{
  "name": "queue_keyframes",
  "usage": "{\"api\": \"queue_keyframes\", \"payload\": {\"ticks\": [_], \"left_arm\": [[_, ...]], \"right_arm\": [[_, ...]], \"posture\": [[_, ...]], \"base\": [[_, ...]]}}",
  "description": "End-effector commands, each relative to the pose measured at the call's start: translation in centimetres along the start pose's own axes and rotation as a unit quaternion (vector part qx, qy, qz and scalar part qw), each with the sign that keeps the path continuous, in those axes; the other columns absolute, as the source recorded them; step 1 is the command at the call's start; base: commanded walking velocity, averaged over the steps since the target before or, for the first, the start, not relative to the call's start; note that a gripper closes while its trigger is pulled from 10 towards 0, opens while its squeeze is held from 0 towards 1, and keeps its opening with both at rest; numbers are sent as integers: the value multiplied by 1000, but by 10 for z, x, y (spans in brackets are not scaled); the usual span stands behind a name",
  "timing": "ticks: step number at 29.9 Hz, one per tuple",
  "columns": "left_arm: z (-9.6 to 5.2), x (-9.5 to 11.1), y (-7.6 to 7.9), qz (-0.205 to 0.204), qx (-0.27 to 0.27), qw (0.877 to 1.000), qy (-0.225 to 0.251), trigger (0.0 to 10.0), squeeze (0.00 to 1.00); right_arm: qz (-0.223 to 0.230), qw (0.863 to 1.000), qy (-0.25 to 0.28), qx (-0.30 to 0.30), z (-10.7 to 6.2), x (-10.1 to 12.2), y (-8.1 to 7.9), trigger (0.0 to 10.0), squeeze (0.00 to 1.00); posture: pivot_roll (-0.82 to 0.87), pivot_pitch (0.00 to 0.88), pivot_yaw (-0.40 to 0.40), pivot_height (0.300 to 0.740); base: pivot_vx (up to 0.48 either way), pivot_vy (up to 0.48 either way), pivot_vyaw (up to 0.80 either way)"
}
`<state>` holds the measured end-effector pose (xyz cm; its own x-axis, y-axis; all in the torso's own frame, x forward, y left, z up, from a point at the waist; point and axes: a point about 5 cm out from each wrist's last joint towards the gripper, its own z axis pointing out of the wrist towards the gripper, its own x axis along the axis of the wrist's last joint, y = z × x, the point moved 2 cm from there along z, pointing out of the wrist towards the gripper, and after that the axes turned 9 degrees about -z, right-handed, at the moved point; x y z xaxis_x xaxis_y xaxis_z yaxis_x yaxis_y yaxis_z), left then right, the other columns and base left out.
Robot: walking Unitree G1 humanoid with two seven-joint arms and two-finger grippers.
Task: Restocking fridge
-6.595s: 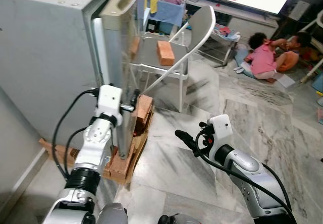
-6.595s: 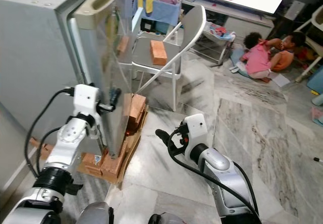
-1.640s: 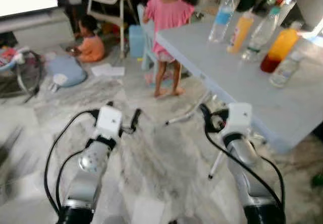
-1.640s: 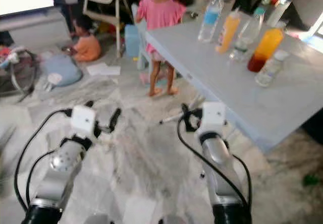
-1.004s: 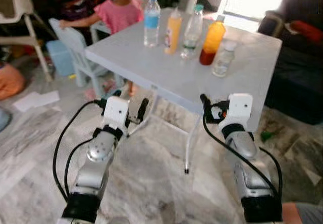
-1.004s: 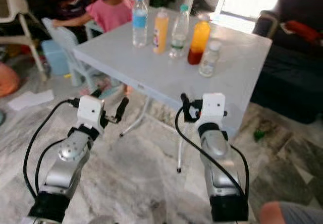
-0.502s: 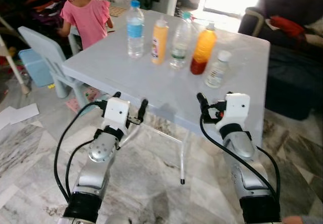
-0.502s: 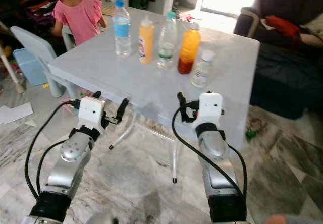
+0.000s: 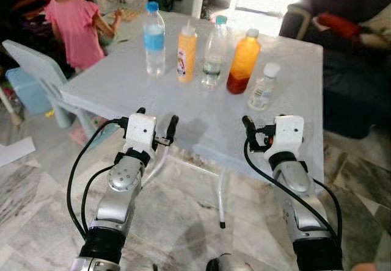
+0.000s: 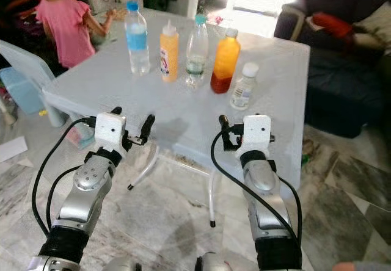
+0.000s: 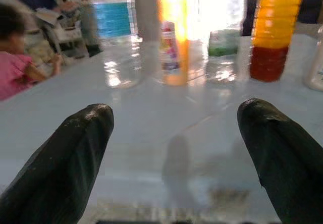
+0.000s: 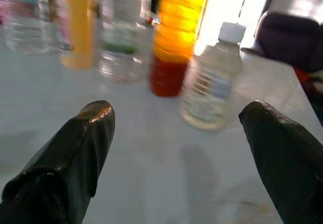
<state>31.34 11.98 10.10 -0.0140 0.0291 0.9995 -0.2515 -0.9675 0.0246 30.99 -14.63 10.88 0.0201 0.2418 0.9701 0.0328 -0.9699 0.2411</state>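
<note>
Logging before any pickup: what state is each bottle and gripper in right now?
Blue-label water bottle: upright, capped.
Yellow squeeze bottle: upright, capped.
Green-cap clear bottle: upright, capped.
Orange juice bottle: upright, capped.
Small white-cap bottle: upright, capped, nearest the right gripper.
Left gripper: open, empty, before the table.
Right gripper: open, empty.

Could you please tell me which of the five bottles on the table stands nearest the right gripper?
The small clear bottle with the white cap: it is the shortest and stands at the right end of the row, closest to the right gripper.
</note>
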Motion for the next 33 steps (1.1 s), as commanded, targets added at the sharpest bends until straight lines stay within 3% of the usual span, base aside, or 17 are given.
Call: {"api": "queue_keyframes", "payload": {"ticks": [1, 9, 13, 33], "left_arm": [[-1, 2, -4, 10, 6, 1000, 3, 10000, 0], [-3, 9, -1, 39, -12, 999, 31, 10000, 0], [-2, 10, 6, 28, -28, 999, 30, 10000, 0], [0, 9, 6, 14, -21, 999, 29, 10000, 0]], "right_arm": [[-9, 1000, 12, 6, 4, 6, -6, 10000, 0], [11, 999, 24, 28, 4, 9, -14, 10000, 0], [81, 994, 27, 64, 0, 11, -19, 10000, 0], [67, 994, 42, 70, -1, 15, -19, 10000, 0]], "posture": [[56, 0, -64, 740], [58, 0, -59, 740], [56, 0, -55, 740], [50, 0, -53, 740]], "base": [[0, 465, 0], [187, 311, 0], [457, 0, 0], [460, 0, 0]]}}
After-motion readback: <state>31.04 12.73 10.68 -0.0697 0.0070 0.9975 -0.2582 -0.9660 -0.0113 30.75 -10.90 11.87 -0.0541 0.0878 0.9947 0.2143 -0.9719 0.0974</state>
